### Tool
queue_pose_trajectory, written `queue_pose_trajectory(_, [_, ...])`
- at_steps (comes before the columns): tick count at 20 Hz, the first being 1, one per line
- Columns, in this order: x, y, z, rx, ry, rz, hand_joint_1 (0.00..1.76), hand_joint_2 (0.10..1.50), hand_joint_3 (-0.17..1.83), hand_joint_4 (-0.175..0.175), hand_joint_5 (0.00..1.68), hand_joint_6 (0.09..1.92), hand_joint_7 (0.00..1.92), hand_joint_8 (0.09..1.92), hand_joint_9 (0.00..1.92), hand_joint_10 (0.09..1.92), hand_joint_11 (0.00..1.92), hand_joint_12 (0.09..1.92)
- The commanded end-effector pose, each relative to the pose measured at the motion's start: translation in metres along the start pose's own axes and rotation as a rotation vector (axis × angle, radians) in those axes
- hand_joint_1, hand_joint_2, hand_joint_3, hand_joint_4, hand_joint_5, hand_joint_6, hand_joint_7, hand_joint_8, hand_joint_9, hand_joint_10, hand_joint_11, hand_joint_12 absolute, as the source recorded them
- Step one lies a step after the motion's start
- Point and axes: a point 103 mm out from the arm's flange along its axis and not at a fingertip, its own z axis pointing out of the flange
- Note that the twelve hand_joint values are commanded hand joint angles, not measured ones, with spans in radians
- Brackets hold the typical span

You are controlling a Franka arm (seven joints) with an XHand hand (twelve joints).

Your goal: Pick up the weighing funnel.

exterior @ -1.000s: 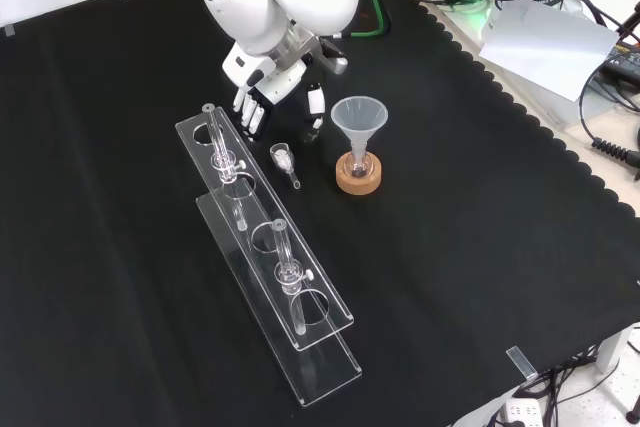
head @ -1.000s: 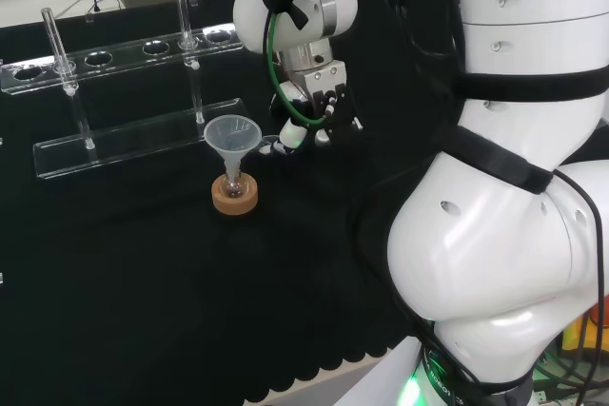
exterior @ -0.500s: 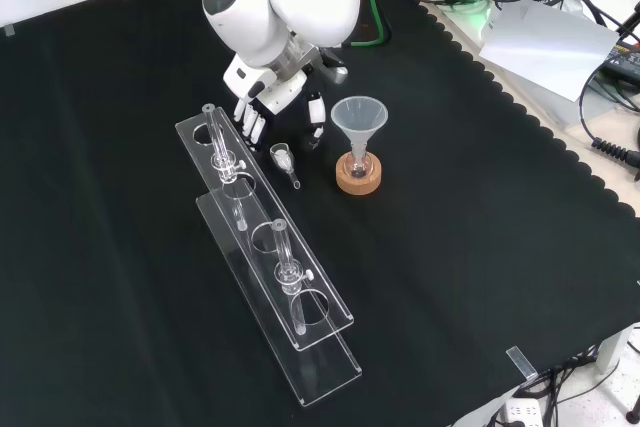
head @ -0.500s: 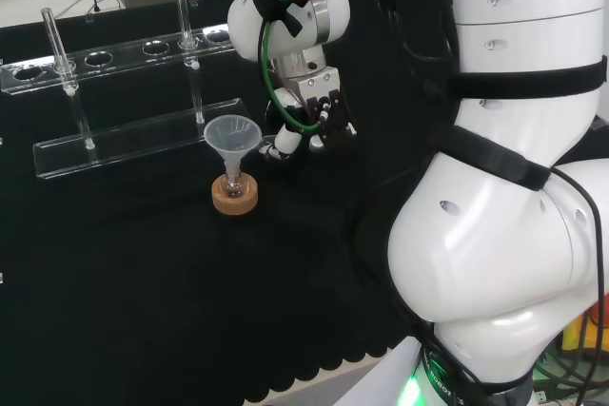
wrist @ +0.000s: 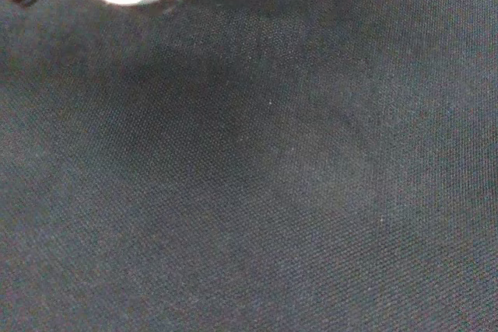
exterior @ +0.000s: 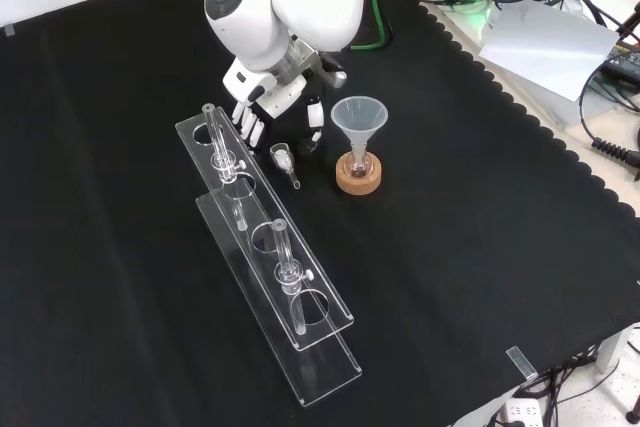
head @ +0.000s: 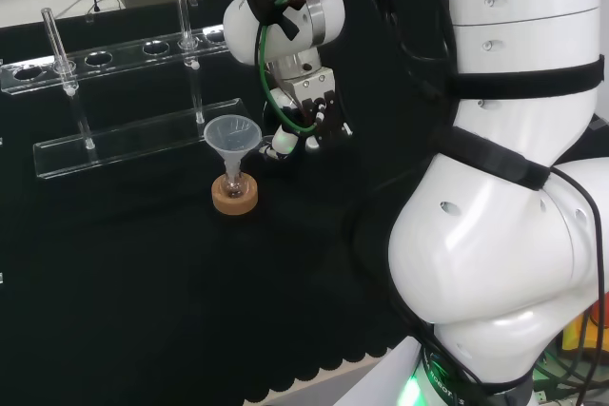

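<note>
Hand [exterior: 268, 99] has come lower and nearer the rack side since a second ago; in the front view the fingers [exterior: 245, 127] and thumb [exterior: 315, 137] now sit closer to the cloth [exterior: 480, 247]. Fingers are straight and spread apart from the thumb, holding nothing. Weighing funnel [exterior: 285, 159], a small clear scoop with a short stem, lies flat on the cloth just below the gap between fingers and thumb, not touched. It sits between the edge of the clear acrylic rack [exterior: 300, 337] and the cork ring [exterior: 358, 183], apart from both, so space is tight on either side. Funnel [exterior: 359, 115], a translucent cone, stands mouth up with its stem in a small flask [exterior: 358, 161] on the ring; the flask looks dark at its base, contents cannot be told. Two thin glass tubes [exterior: 222, 147] stand upright in the rack's holes. Cloth is matte black weave with a scalloped edge, with wide bare room at the front view's right and bottom. Head view puts the hand [head: 309, 116] just right of the funnel [head: 228, 135].
</note>
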Motion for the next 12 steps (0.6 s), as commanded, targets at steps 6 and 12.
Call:
queue_pose_trajectory(6, [-0.0007,0.0015,0.0047,0.003,-0.008,0.013,0.89,0.58,0.65,-0.054,0.72,0.17,0.48,0.69,0.73,0.53,0.49,1.27])
queue_pose_trajectory(12, [0.0007,0.0031,0.0081,0.005,-0.001,0.01,0.9,0.57,0.66,-0.054,0.57,0.58,0.48,0.71,0.72,0.55,0.49,1.27])
